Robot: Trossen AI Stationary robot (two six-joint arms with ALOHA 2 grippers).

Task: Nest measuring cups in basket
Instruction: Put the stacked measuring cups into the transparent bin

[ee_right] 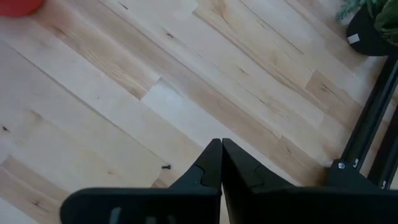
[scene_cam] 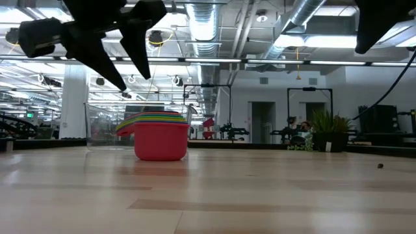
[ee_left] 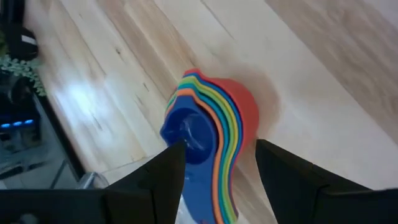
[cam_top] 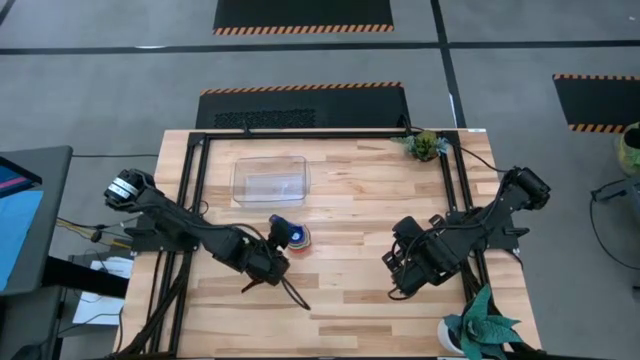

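Wooden tabletop carries the nested cups, just outside the basket. Left pincer hangs over the stack, fingers partly open, gripping nothing. Right pincer waits apart, fingers pressed together, empty.

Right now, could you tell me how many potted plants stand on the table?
2: one plant at the far edge toward the right arm's side, the other at the near right corner. More may be hidden outside the view.

The nested measuring cups run off the left wrist picture's lower edge, handles cut away. Behind them in the low view, the basket is half hidden.
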